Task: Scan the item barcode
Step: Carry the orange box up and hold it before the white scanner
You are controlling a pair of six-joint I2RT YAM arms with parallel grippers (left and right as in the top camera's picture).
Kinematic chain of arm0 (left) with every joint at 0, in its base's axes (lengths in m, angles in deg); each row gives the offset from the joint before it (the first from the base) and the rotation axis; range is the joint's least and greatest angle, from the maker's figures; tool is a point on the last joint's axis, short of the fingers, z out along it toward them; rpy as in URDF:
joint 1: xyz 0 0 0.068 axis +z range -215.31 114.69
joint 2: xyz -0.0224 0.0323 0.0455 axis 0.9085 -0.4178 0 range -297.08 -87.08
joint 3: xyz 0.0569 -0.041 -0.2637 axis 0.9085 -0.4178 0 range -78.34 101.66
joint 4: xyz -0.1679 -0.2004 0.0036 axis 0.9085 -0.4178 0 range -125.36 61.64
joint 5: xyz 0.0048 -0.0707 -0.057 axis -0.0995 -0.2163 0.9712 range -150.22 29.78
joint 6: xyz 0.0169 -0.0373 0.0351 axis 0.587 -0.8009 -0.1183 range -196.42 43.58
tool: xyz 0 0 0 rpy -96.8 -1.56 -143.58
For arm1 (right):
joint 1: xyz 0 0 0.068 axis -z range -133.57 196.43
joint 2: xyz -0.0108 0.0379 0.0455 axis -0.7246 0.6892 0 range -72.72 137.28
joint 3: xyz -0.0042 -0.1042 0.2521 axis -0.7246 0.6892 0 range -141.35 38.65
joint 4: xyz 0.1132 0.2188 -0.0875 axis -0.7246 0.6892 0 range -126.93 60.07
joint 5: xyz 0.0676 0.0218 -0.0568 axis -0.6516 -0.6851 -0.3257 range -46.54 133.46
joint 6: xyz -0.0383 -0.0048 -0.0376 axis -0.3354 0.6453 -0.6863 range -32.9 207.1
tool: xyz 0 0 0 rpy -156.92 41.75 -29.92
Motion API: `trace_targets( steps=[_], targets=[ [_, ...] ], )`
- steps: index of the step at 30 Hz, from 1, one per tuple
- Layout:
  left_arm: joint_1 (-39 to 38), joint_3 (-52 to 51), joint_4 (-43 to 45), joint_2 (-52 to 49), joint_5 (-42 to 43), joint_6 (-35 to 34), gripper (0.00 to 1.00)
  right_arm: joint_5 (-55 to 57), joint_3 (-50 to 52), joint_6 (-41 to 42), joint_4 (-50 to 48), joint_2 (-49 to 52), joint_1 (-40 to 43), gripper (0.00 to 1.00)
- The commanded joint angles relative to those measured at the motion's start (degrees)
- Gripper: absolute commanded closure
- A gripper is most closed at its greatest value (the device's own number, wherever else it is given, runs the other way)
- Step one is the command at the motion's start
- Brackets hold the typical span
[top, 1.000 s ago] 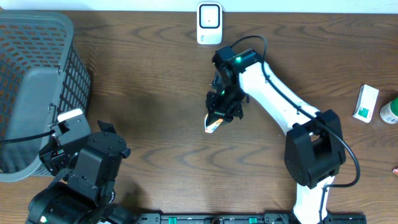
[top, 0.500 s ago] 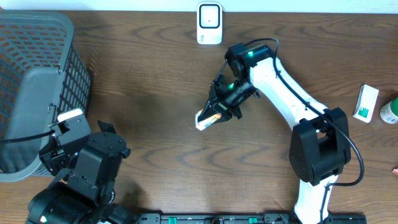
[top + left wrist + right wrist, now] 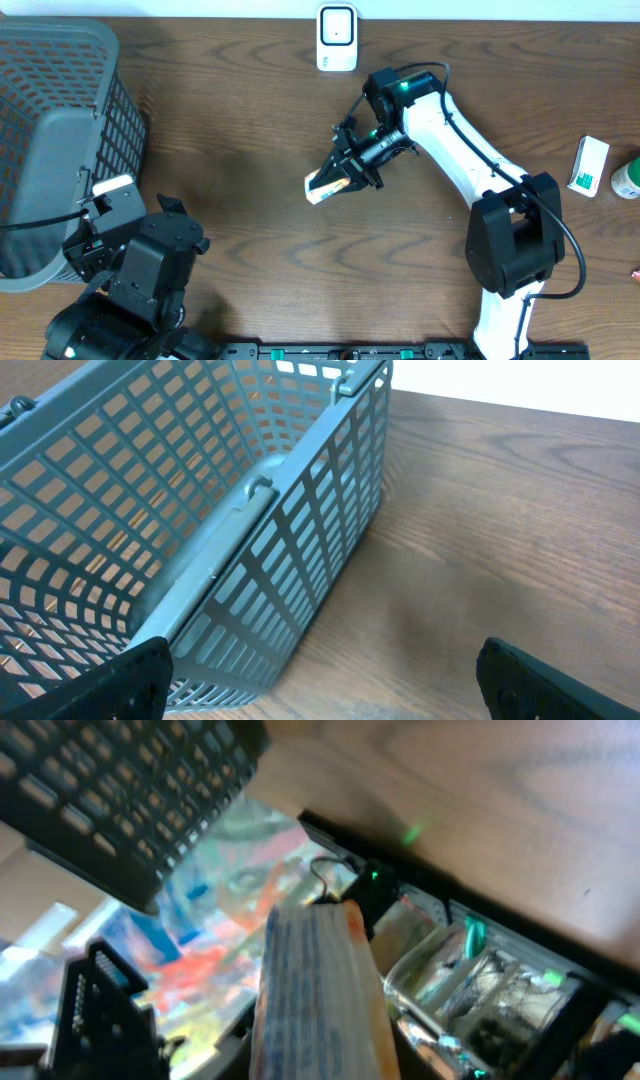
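A small white and orange item (image 3: pixel 325 186) hangs above the table's middle, with my right gripper (image 3: pixel 345 176) shut on it and tilted toward the left. In the right wrist view the item (image 3: pixel 315 995) fills the lower middle as a pale, orange-edged pack with blue print. The white barcode scanner (image 3: pixel 337 38) stands at the table's far edge, apart from the item. My left gripper (image 3: pixel 320 685) is open near the front left, its fingers (image 3: pixel 110 690) wide apart with nothing between them, facing the grey basket (image 3: pixel 200 520).
A grey mesh basket (image 3: pixel 55 130) occupies the left of the table. A white and green box (image 3: pixel 588 166) and a green-capped bottle (image 3: pixel 627 178) lie at the right edge. The right arm's base (image 3: pixel 510 250) stands at the front right.
My right gripper has swung left and tilted, carrying the item from near the middle toward the left. The left arm has not moved.
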Motion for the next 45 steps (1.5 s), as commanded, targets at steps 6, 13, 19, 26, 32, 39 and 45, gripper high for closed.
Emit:
trace_targets(
  steps=[6,13,19,26,32,39,45],
  targets=[
    [0.3,0.4,-0.2,0.0,-0.7,0.3,0.03,21.7,-1.0,0.4,-21.7,0.2,0.8,0.85],
    [0.3,0.4,-0.2,0.0,-0.7,0.3,0.03,41.5,-1.0,-9.4,-43.4,0.2,0.0,0.90],
    [0.3,0.4,-0.2,0.0,-0.7,0.3,0.03,60.2,-1.0,-11.4,-56.8,0.3,-0.1,0.83],
    [0.3,0.4,-0.2,0.0,-0.7,0.3,0.03,72.0,-1.0,-11.4,-70.5,2.8,0.0,0.84],
    [0.3,0.4,-0.2,0.0,-0.7,0.3,0.03,75.4,-1.0,-12.7,-86.9,11.1,0.1,0.84],
    [0.3,0.4,-0.2,0.0,-0.7,0.3,0.03,81.4,-1.0,-16.2,-112.1,21.9,0.0,0.74],
    [0.3,0.4,-0.2,0.0,-0.7,0.3,0.03,81.4,-2.3,-16.2,-115.6,26.8,0.0,0.73]
  ],
)
